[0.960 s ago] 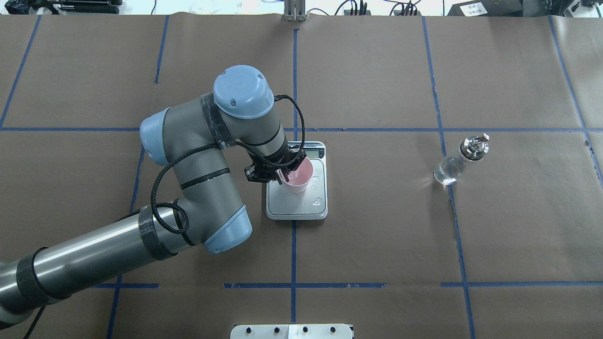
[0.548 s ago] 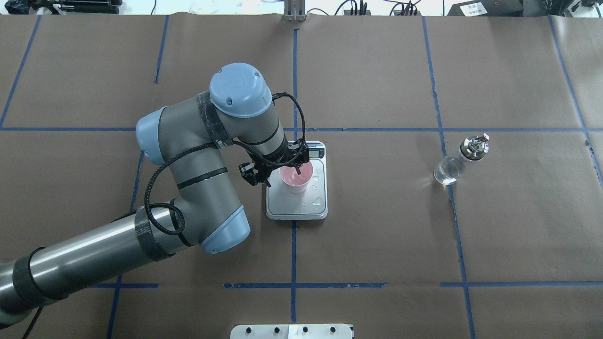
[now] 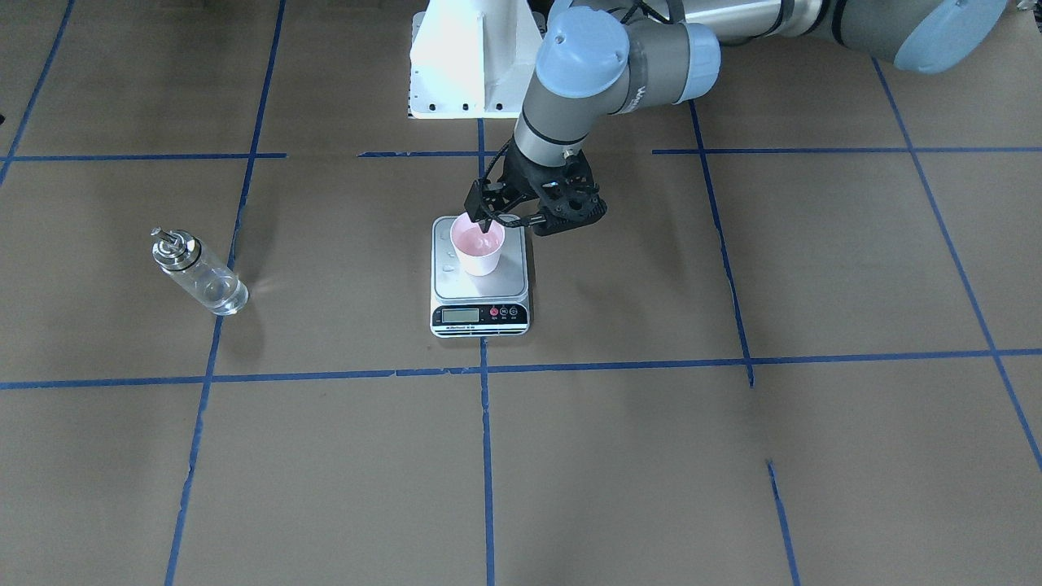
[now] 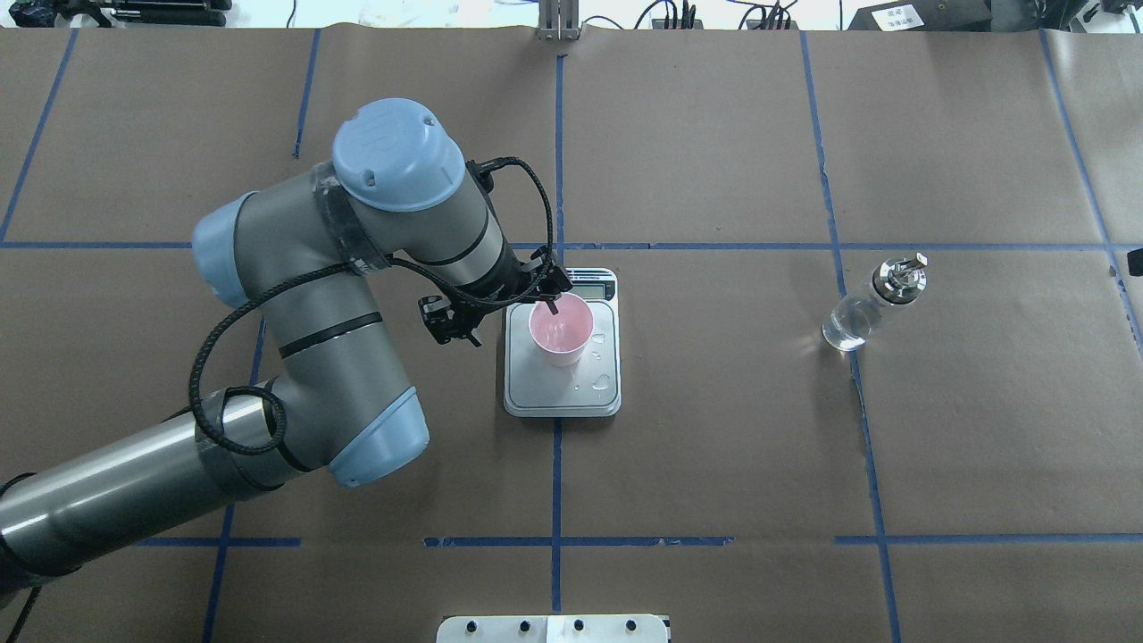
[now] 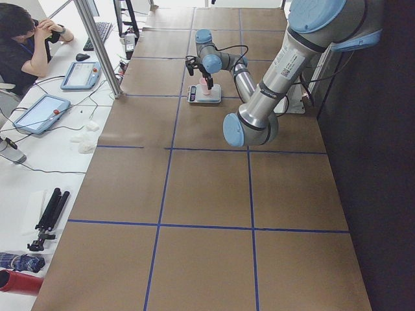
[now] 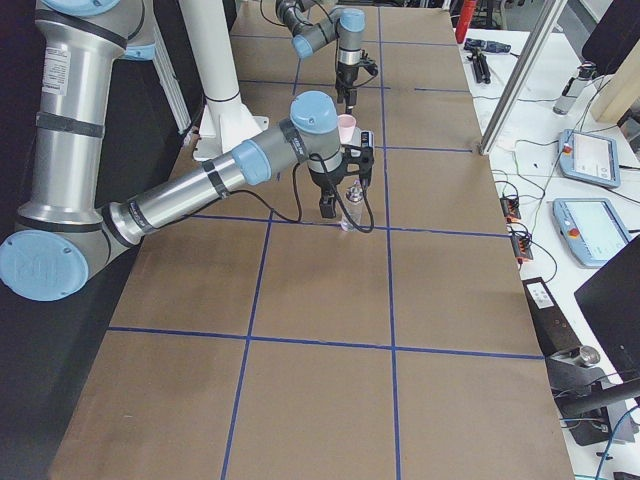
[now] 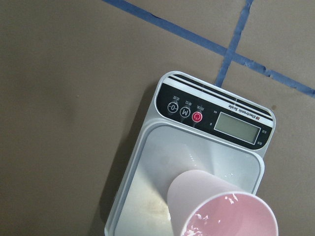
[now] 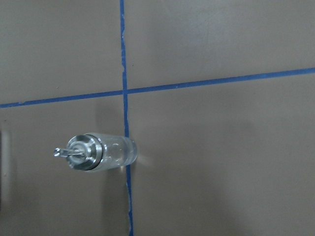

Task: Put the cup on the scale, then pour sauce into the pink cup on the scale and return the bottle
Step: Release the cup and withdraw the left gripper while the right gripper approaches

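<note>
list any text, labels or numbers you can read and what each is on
"Electronic Scale": black strip of the scale, beside the LCD.
"M": round button on that strip.
"-0-": second round button beside it.
Power sign: red button.
LCD: no digits show.
Tiny print over the buttons and white label at the table's far edge: too small to read.

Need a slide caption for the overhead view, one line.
Left gripper open by the pink cup standing on the scale; bottle upright, apart, on the robot's right.
</note>
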